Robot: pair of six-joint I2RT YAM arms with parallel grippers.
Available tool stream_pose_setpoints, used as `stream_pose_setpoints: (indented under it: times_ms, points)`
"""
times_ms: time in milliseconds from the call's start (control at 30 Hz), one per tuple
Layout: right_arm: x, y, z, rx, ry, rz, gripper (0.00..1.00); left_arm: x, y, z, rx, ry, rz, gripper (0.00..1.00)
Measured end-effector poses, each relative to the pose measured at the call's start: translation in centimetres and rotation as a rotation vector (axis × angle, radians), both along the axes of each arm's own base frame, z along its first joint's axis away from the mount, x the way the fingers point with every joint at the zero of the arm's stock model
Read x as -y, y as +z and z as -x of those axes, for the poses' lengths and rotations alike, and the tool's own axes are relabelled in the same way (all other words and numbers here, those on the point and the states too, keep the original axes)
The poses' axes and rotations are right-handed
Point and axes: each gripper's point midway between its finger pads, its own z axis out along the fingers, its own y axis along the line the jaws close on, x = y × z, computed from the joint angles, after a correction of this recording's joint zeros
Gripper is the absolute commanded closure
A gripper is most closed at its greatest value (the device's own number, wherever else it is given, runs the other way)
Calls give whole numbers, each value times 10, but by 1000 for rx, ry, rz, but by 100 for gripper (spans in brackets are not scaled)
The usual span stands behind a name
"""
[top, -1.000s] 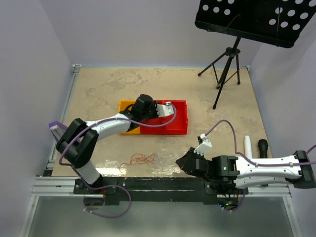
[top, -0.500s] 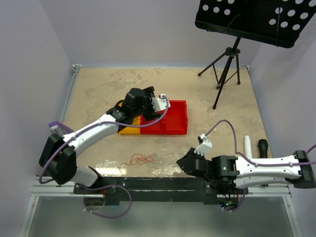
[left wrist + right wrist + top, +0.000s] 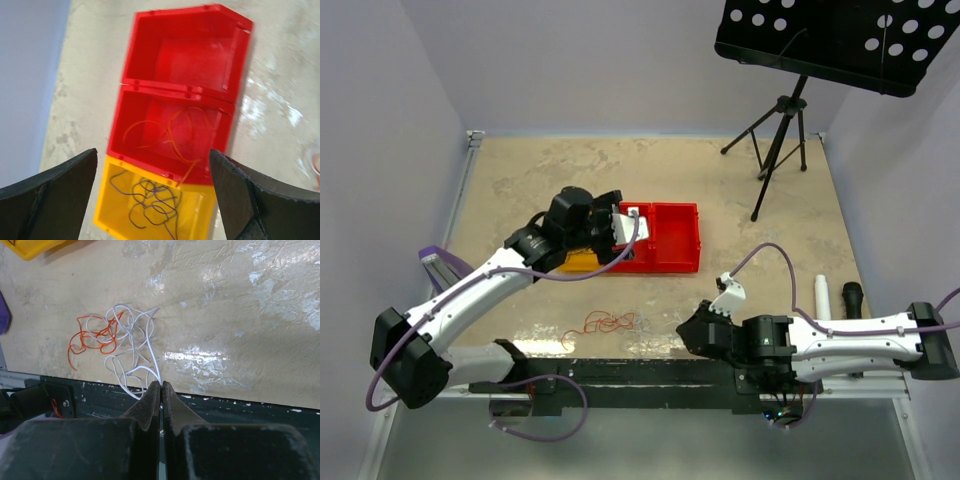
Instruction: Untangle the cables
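At the near table edge lies the tangle of thin orange-red and white wires, a white strand clamped in the right gripper. Bring the left gripper, jaws apart, onto orange-red only.

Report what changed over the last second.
The left arm swung back and to the left, raising the left pincer over the bins. It now stands open above them, holding nothing. The right pincer hardly moved and stayed shut on the white cable. The tangle near the table's front edge lies where it was.
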Motion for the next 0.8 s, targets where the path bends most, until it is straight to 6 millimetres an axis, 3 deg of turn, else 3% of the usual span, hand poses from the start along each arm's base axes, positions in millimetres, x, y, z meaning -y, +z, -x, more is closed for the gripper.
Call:
stream_pose_setpoints:
  times_ms: [100, 267, 400, 600, 800]
  points:
    - [-1, -1, 0, 0, 0, 7, 100, -4, -18, 23, -24, -90, -27, 2]
    - [-3, 1, 0, 0, 1, 0, 100, -33, -61, 84, -91, -275, -154, 4]
    - [-4, 2, 0, 0, 1, -5, 100, -50, -88, 120, -146, -414, -244, 5]
    - [-4, -1, 0, -1, 1, 7, 100, -65, -129, 152, -291, -553, -343, 10]
    - [-4, -3, 0, -2, 0, 14, 100, -63, -149, 165, -355, -646, -369, 24]
